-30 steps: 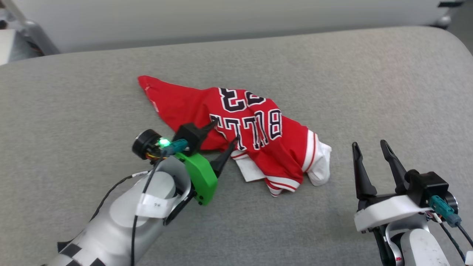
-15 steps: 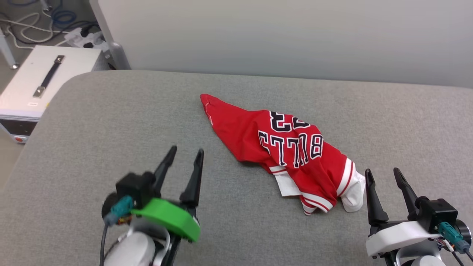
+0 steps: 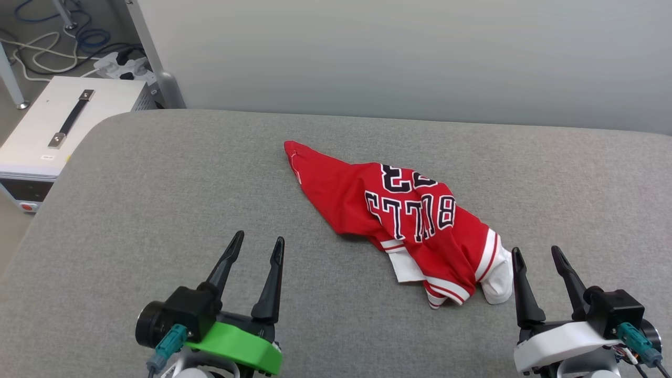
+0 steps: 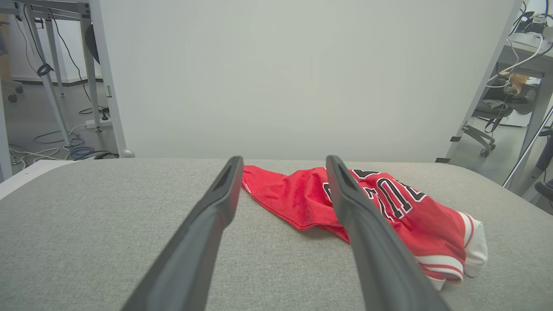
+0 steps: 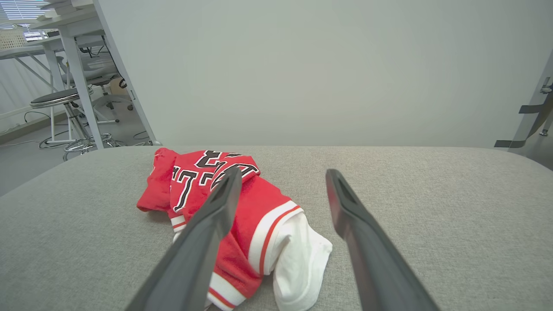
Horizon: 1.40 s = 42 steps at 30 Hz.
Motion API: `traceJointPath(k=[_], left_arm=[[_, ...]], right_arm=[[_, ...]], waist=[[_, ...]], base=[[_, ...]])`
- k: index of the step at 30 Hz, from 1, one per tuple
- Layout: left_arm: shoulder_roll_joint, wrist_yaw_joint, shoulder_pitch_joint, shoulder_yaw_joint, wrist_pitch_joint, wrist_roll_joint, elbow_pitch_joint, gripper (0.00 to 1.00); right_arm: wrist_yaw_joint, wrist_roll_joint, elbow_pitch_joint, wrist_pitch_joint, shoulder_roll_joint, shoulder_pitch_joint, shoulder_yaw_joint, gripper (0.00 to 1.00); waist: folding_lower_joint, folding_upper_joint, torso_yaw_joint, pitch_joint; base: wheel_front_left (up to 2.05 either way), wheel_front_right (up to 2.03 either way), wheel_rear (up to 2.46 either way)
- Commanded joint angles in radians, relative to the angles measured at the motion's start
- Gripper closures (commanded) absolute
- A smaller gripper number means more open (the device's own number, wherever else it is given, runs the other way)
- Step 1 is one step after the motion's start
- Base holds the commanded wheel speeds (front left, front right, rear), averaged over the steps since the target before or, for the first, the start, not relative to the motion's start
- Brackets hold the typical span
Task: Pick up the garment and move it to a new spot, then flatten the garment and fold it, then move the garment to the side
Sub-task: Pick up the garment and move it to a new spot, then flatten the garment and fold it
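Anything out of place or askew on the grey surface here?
Only the garment: it lies crumpled in a slanted heap, unfolded, its lettering upside down in the head view, a white sleeve bunched at the near end.

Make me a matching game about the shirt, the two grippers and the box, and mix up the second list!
Column one:
1. shirt
2. left gripper
3. right gripper
4. box

Column two:
A. open, on a white base
B. red and crumpled
C. white, with a black handle on top
D. open, on a green base

Pairs: 1-B, 2-D, 3-A, 4-C
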Motion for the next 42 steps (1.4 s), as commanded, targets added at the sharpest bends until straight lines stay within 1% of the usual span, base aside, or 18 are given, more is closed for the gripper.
traceJointPath(k=[1,8,10,12,15,17,19,21,24,26,28,30,33,36,39,42], left_arm=[[-0.01,-0.01,0.018,0.008,-0.006,0.019,0.0,0.0],[-0.025,-0.025,0.011,0.024,-0.006,0.058,-0.001,0.0],[-0.027,-0.026,0.003,0.028,-0.006,0.062,-0.004,0.0],[-0.029,-0.027,-0.006,0.029,-0.006,0.065,-0.006,0.0],[-0.032,-0.028,-0.016,0.024,-0.006,0.065,-0.007,0.0],[-0.032,-0.028,-0.022,0.018,-0.006,0.063,-0.008,0.0],[-0.033,-0.028,-0.03,0.011,-0.006,0.06,-0.007,0.0],[-0.034,-0.028,-0.039,0.004,-0.006,0.059,-0.006,0.0],[-0.036,-0.028,-0.057,-0.012,-0.006,0.057,-0.009,0.0],[-0.037,-0.028,-0.07,-0.021,-0.006,0.054,-0.01,0.0],[-0.038,-0.028,-0.083,-0.025,-0.006,0.051,-0.011,0.0],[-0.039,-0.028,-0.095,-0.028,-0.006,0.049,-0.011,0.0],[-0.04,-0.028,-0.108,-0.031,-0.006,0.05,-0.008,0.0],[-0.041,-0.028,-0.122,-0.032,-0.006,0.05,-0.007,0.0],[-0.043,-0.028,-0.138,-0.035,-0.006,0.05,-0.007,0.0],[-0.045,-0.028,-0.155,-0.039,-0.006,0.051,-0.005,0.0]], right_arm=[[-0.001,0.004,0.004,-0.007,-0.001,0.002,0.003,0.0],[-0.001,0.003,0.01,-0.008,-0.001,-0.006,0.001,0.0],[-0.001,-0.004,0.011,-0.006,-0.001,-0.009,-0.018,0.0],[-0.001,0.006,0.019,0.024,-0.001,-0.019,-0.032,0.0],[-0.001,0.014,0.019,0.125,-0.001,-0.047,-0.044,0.0],[-0.001,0.016,0.009,0.228,-0.017,-0.074,-0.035,0.0],[-0.001,0.05,0.001,0.367,-0.035,-0.106,-0.036,0.0],[-0.001,0.088,-0.004,0.539,-0.059,-0.138,-0.038,0.0],[-0.001,0.133,-0.011,0.843,-0.109,-0.18,-0.032,0.0],[-0.001,0.163,-0.028,0.987,-0.122,-0.21,-0.052,0.0],[-0.001,0.175,-0.046,1.105,-0.137,-0.234,-0.057,0.0],[-0.001,0.188,-0.063,1.181,-0.137,-0.259,-0.069,0.0],[-0.001,0.184,-0.075,1.24,-0.139,-0.286,-0.077,0.0],[-0.001,0.173,-0.071,1.266,-0.141,-0.301,-0.076,0.0],[-0.001,0.164,-0.058,1.266,-0.15,-0.307,-0.058,0.0],[-0.001,0.136,-0.038,1.239,-0.179,-0.3,-0.016,0.0]], waist=[[0.0001,0.0,-0.003,0.002],[0.0001,0.0,-0.01,0.012],[0.0001,0.0,-0.012,0.022],[0.0001,0.0,-0.013,0.033],[0.0001,0.0,-0.011,0.055],[0.0001,0.0,-0.01,0.072],[0.0001,0.0,-0.007,0.091],[0.0001,0.0,-0.002,0.107],[0.0001,0.0,0.014,0.135],[0.0001,0.0,0.027,0.152],[0.0001,0.0,0.042,0.172],[0.0001,0.0,0.056,0.19],[0.0001,0.0,0.074,0.215],[0.0001,0.0,0.092,0.242],[0.0001,0.0,0.107,0.266],[0.0001,0.0,0.123,0.286]], base=[[0.0,0.0,0.0],[0.0,0.0,0.0],[0.0,0.0,0.0],[0.0,0.0,0.0],[0.0,0.0,0.0],[0.0,0.0,0.0],[0.0,0.0,0.0],[0.0,0.0,0.0],[0.0,0.0,0.0],[0.0,0.0,0.0],[0.0,0.0,0.0],[0.0,0.0,0.0],[0.0,0.0,0.0],[0.0,0.0,0.0],[0.0,0.0,0.0],[0.0,0.0,0.0]])
